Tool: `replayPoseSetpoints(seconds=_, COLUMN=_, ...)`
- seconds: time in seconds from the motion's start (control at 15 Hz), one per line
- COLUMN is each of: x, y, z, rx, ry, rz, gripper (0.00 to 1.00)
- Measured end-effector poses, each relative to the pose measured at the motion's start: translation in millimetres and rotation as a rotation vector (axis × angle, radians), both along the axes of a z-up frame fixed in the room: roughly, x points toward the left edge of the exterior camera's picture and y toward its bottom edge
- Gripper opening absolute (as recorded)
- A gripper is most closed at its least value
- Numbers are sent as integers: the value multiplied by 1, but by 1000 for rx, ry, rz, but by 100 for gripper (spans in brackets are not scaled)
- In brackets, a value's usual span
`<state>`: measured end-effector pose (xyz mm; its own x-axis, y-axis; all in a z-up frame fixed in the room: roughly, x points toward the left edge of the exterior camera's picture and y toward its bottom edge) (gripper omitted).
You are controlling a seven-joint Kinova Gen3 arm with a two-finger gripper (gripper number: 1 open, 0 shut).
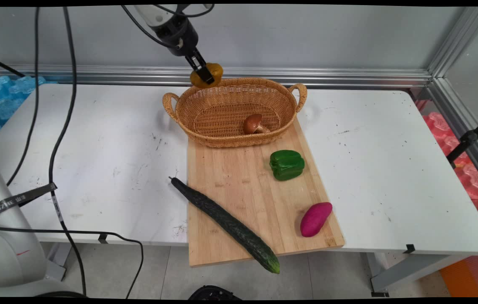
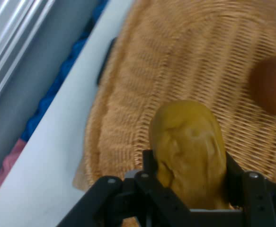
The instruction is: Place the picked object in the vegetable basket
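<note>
A yellow-brown potato [image 1: 211,72] was held clamped in the hand [image 1: 204,75] at upper centre, above the back rim of the wicker basket [image 1: 222,126]. If released there, it could strike the rim and roll onto the tabletop [image 1: 95,139].

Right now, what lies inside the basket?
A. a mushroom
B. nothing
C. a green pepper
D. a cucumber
A: a brown mushroom lies on the floor of the basket, while the gripper holds a yellow potato above the far rim.
</note>
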<state>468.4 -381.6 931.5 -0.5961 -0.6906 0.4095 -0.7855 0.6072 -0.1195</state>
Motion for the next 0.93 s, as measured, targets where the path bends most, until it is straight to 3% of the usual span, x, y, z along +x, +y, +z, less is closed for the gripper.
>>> replayPoseSetpoints(seconds=0.33, x=16, y=-18, z=-50, rx=32, ry=22, rz=218, gripper=0)
replayPoseSetpoints(seconds=0.6, x=21, y=-26, z=-83, rx=70, ry=41, rz=318, gripper=0)
replayPoseSetpoints(seconds=0.93, x=19, y=-31, z=-110, rx=111, ry=85, rz=373, gripper=0)
